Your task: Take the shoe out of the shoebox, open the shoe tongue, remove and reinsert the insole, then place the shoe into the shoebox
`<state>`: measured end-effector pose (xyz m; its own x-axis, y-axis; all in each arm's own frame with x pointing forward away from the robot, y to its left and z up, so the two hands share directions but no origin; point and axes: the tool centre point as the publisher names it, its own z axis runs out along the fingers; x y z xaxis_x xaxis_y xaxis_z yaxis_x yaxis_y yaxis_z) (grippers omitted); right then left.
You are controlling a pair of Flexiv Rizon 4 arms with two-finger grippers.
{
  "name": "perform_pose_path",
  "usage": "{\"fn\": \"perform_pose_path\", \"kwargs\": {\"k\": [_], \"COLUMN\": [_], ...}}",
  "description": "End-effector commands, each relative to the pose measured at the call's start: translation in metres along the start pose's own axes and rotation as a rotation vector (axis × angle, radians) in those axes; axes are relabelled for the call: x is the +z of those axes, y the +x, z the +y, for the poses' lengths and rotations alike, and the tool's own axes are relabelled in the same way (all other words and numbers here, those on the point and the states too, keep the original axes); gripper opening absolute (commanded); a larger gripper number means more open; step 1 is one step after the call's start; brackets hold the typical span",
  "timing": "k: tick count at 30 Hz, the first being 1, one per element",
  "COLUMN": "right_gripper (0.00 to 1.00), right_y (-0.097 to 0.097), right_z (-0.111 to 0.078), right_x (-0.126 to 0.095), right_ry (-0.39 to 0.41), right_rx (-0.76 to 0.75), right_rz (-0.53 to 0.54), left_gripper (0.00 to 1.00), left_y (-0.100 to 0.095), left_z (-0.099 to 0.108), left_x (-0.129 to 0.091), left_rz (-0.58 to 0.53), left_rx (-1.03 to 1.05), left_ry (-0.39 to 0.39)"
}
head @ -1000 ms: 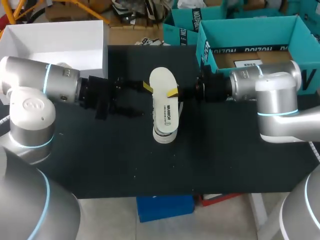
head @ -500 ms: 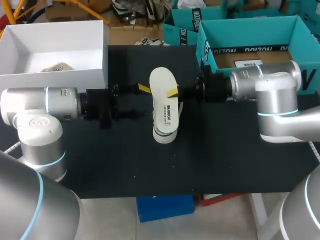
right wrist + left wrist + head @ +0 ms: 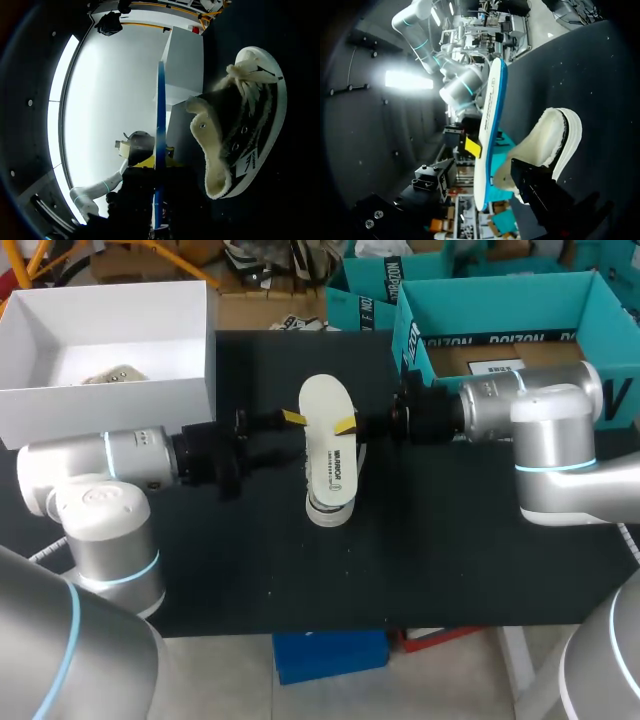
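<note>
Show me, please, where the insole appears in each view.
Head view: the insole is at the middle, flat, over the shoe.
Left wrist view: the insole is seen nearly edge-on, beside the shoe.
Right wrist view: the insole is edge-on, beside the shoe.
Shared landmark: the shoe.

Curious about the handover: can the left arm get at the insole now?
Probably yes: the left gripper is open beside the insole, which the right gripper holds up above the shoe, with nothing between.
</note>
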<state>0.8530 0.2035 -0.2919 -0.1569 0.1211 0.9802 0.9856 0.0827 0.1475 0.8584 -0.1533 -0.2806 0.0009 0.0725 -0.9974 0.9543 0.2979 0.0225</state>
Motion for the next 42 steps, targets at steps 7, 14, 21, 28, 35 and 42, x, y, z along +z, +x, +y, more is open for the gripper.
{"fn": "perform_pose_path", "kwargs": {"k": [7, 14, 21, 28, 35, 42], "right_gripper": [0.00, 0.00, 0.00, 0.00, 0.00, 1.00], "right_y": [-0.001, -0.001, -0.001, -0.001, -0.001, 0.000], "right_z": [0.000, 0.000, 0.000, 0.000, 0.000, 0.001], "right_x": [0.001, 0.001, 0.001, 0.001, 0.001, 0.000], "right_ry": [-0.001, -0.001, -0.001, -0.001, -0.001, -0.022], "right_rx": [0.000, 0.000, 0.000, 0.000, 0.000, 0.006], "right_rz": [-0.001, -0.001, -0.001, -0.001, -0.001, -0.002], "left_gripper": [0.64, 0.48, 0.46, 0.05, 0.00, 0.00], "left_y": [-0.001, -0.001, 0.000, 0.001, 0.003, 0.005], "left_z": [0.009, 0.012, 0.012, 0.013, 0.012, 0.010], "left_x": [0.021, 0.027, 0.036, 0.039, 0.037, 0.036], "left_rz": [-0.015, -0.023, -0.026, -0.023, -0.015, -0.008], "left_rx": [0.005, 0.009, 0.008, 0.012, 0.015, 0.012], "left_ry": [-0.001, 0.003, 0.016, 0.018, 0.018, 0.024]}}
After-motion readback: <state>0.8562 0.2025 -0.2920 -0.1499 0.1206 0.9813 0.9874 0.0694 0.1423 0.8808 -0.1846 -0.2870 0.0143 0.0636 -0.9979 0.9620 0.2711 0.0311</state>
